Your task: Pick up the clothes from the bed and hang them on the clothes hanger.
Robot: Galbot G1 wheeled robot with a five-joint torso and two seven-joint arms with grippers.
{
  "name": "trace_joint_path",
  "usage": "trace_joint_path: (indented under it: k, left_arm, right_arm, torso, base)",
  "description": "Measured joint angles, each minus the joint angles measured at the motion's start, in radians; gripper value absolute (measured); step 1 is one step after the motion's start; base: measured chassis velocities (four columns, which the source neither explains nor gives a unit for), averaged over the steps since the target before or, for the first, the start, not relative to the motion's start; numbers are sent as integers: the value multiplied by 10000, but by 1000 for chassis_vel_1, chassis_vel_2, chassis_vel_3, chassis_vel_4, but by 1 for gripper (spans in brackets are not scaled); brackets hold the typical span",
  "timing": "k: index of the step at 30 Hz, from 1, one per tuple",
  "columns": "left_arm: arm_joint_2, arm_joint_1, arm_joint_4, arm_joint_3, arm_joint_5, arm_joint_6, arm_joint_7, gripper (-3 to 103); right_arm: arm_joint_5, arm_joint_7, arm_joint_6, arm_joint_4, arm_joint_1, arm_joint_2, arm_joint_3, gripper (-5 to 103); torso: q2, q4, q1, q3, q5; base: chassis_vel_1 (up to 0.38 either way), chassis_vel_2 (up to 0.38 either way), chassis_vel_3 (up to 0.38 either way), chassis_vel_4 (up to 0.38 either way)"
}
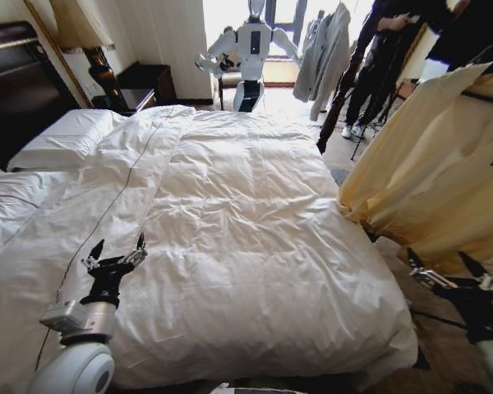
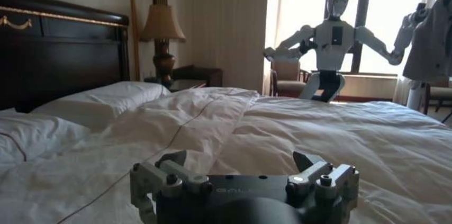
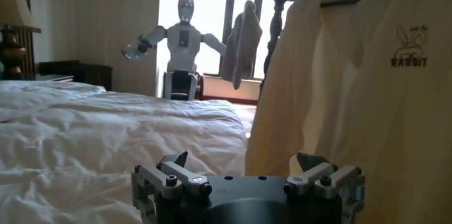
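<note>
**Two empty end effectors, shirt hung beside the bed**

Both arms sit low at the near edge of the bed (image 1: 255, 222). The left end effector (image 1: 115, 253) hovers just above the white duvet with its fingers spread wide and nothing between them; ahead of it and to its left lie the white pillows (image 1: 62, 139) against the dark headboard (image 2: 50, 54). A thin dark cord (image 1: 107, 209) runs across the duvet just beside this end effector.

The right end effector (image 1: 452, 267) is off the bed's right side, over the floor, fingers likewise spread wide and empty. Directly ahead of it and above hangs the pale-yellow clothes (image 1: 435, 180), draped from the black clothes hanger (image 3: 347, 1), whose bar shows at the collar. A small dark printed logo (image 3: 409, 49) marks the chest of the fabric. The garment's lower hem hangs near the right end effector, though the two stay apart.

Beyond the far end of the bed stands a white humanoid robot (image 1: 251, 49), with a grey garment (image 1: 324, 57) hanging near it.
</note>
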Motion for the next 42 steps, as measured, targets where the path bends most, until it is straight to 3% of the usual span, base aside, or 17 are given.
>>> trace_joint_path:
  k: [2,5,6,10,13,20,42]
  left_arm:
    - [-7,5,-1,53,-16,-86,131,100]
    - [167,-80,0,165,-228,-377,803,100]
    - [167,-80,0,165,-228,-377,803,100]
    - [189,-122,0,208,-263,-518,837,100]
    - [88,-115,0,315,-218,-551,719,100]
    - [-13,-128,-1,575,208,-506,672,100]
    - [-18,-116,-1,583,248,-470,675,100]
  right_arm:
    - [-71,-82,-67,1,127,32,-262,100]
    - [-843,62,-315,0,1111,366,-2012,100]
    - [-843,62,-315,0,1111,366,-2012,100]
    - [-1693,1220,-636,240,1911,714,-3569,100]
    - [-1975,1727,-930,588,1993,718,-4100,100]
    - [-2266,1890,-1209,1096,1847,628,-4369,100]
    - [-2246,1853,-1216,1120,1792,627,-4247,100]
  torso:
    - [0,0,0,0,0]
    - [0,2,0,1,2]
    - [0,2,0,1,2]
    - [-1,3,3,2,1]
    - [-1,2,2,2,-2]
    - [-1,0,1,1,-1]
    - [-1,1,0,0,0]
  base:
    - [0,0,0,0]
    - [0,0,0,0]
    - [0,0,0,0]
    - [0,0,0,0]
    - [0,0,0,0]
    - [0,0,0,0]
    - [0,0,0,0]
